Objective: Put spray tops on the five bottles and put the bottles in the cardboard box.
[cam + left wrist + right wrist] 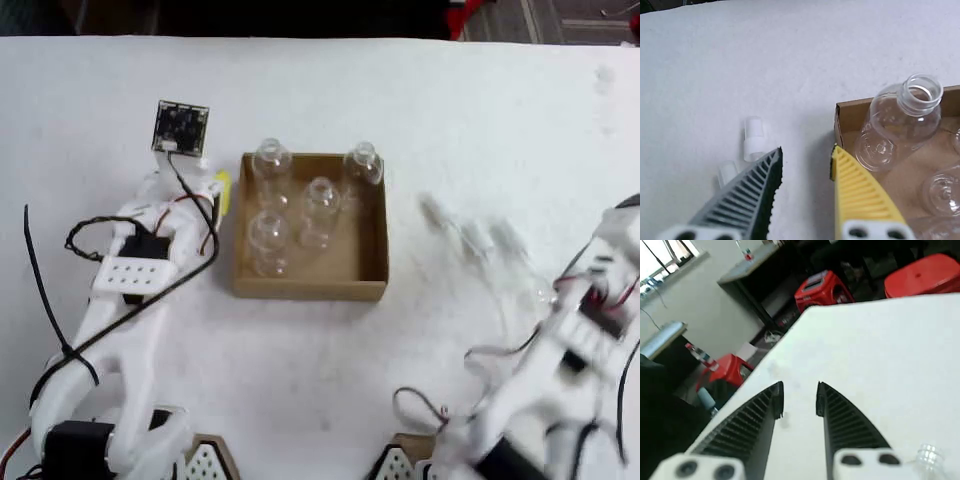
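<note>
Progress: early, we judge | four bottles stand uncapped in cardboard box | spray tops lie on counter near it | left jaws apart, empty, beside box wall | right jaws apart, empty | all capping left

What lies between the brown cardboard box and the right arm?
Small white spray tops lie loose on the table between the brown cardboard box and the right arm; the high view shows them.
</note>
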Available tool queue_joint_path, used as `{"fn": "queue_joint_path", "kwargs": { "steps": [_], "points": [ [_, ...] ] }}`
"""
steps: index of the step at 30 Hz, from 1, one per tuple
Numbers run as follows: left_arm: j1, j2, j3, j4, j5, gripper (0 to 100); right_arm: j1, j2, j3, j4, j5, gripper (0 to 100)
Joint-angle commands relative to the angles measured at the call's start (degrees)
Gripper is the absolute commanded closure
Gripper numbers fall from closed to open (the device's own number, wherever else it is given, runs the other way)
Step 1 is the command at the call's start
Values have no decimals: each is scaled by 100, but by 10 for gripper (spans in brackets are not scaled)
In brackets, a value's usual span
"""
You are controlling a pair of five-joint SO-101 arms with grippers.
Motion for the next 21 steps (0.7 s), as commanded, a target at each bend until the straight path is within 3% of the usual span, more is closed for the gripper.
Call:
{"fn": "queue_joint_path", "kwargs": {
  "steps": [1, 21],
  "points": [
    [57, -48, -44, -141, -44, 846, 84, 1218, -1292, 796, -360, 903],
    [57, -57, -53, -105, -53, 846, 497, 4171, -7068, 6853, -396, 844]
  ]
}}
